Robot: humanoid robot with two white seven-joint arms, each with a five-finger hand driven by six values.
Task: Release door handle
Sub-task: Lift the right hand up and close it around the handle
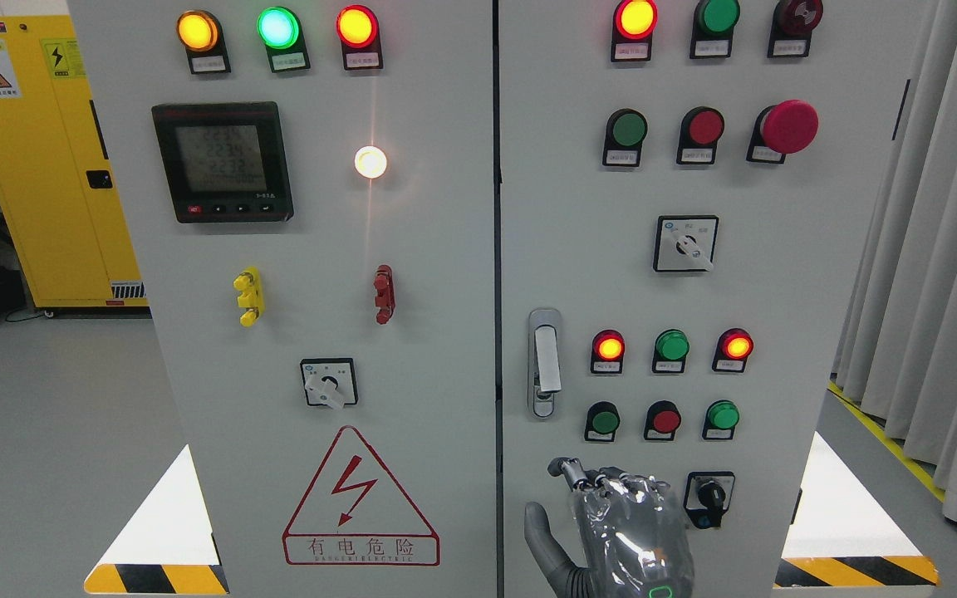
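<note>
Below door handle (544, 363), right hand (611, 523) apart, holding nothing, fingers loosely curled; wrist cut off by frame edge.

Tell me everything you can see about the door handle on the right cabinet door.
The door handle is a silvery metal swing handle: a tall rounded housing with a flat, pale lever standing out from it at the lower end and what looks like a keyhole at the bottom. It sits near the left edge of the right door, beside the seam. Nothing touches it; the robot hand is below, apart from it.
</note>
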